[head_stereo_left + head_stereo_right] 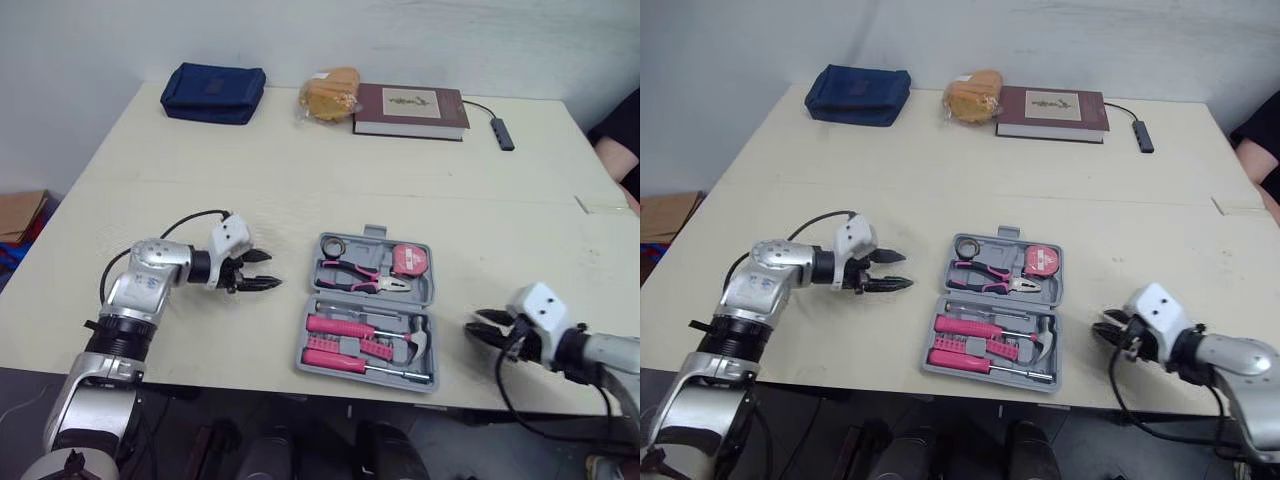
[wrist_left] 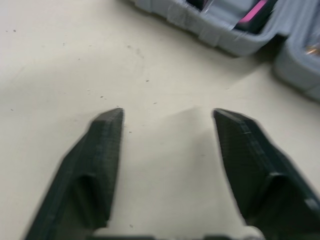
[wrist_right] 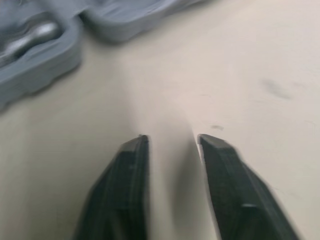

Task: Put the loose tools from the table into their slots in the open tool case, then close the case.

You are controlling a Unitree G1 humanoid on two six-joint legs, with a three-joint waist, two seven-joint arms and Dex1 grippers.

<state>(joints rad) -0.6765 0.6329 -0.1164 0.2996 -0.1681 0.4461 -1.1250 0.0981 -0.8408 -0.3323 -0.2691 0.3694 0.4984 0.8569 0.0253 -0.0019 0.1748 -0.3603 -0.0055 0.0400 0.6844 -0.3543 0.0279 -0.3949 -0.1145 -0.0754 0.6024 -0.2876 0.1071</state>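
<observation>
The grey plastic tool case (image 1: 304, 352) is lying open at lower centre on the cream desk (image 1: 300, 170). The left end effector (image 1: 271, 270) is hovering released at its left, and the right end effector (image 1: 474, 324) is hovering released at lower right.

Silver arms (image 1: 140, 290), black end effectors (image 1: 272, 270)

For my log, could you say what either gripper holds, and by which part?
Nothing: the left gripper and right gripper are both open and empty.
</observation>
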